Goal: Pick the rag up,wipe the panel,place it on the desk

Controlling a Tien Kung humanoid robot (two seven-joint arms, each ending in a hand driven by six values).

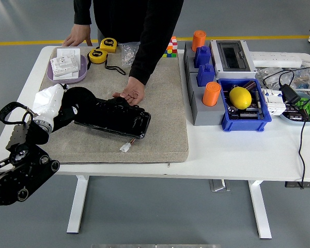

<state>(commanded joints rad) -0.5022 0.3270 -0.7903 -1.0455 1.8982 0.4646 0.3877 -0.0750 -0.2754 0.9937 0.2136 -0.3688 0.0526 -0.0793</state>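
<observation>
The left hand (pixel 75 106) lies on the left end of the glossy black panel (pixel 116 120). Whether its fingers grip anything cannot be told. The hand has a white cover. The panel rests on a grey mat (pixel 160 124) on the desk (pixel 237 150). A person's hand (pixel 128 94) presses the panel's far edge.
</observation>
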